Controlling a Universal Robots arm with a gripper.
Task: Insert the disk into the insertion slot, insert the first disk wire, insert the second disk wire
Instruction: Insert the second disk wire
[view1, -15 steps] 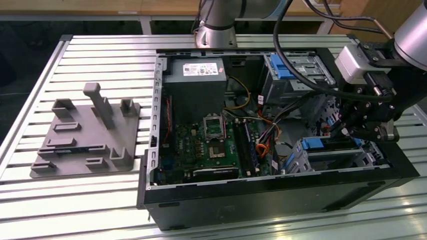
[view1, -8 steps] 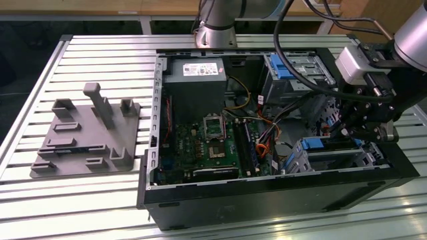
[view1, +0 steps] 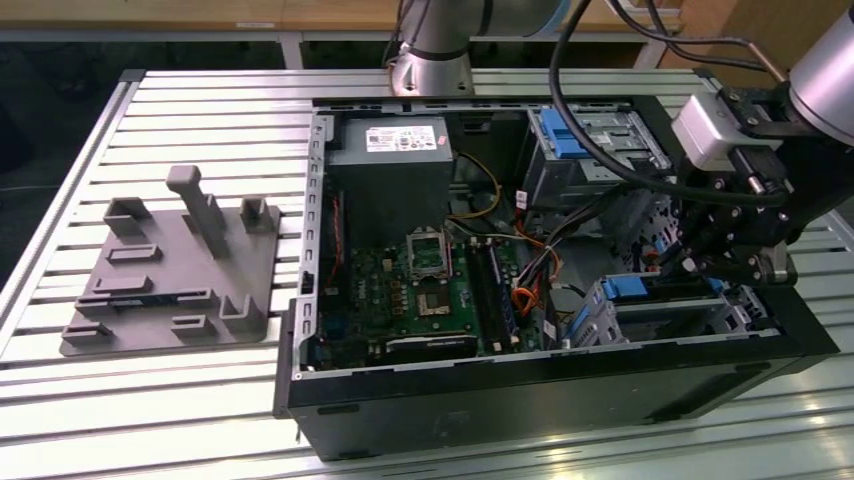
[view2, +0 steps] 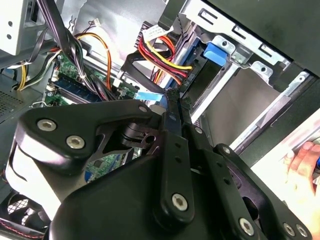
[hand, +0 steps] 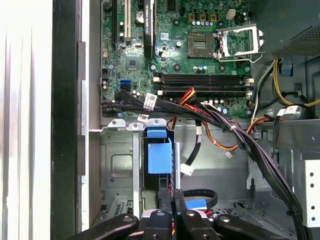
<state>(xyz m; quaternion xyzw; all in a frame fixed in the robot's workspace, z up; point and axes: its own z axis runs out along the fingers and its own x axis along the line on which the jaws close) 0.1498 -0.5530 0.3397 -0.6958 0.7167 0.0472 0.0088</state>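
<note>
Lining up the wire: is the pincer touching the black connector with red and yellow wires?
Cannot tell. In the second wrist view the pincer ends right at the black connector, overlapping it, so neither contact nor a gap shows plainly.

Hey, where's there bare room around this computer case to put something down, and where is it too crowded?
Bare table lies in front of the grey fixture, and more behind it toward the table's far edge. Inside the case it is crowded: wires cross beside the motherboard, and the gripper hangs over the drive cage at the exterior view's right.
</note>
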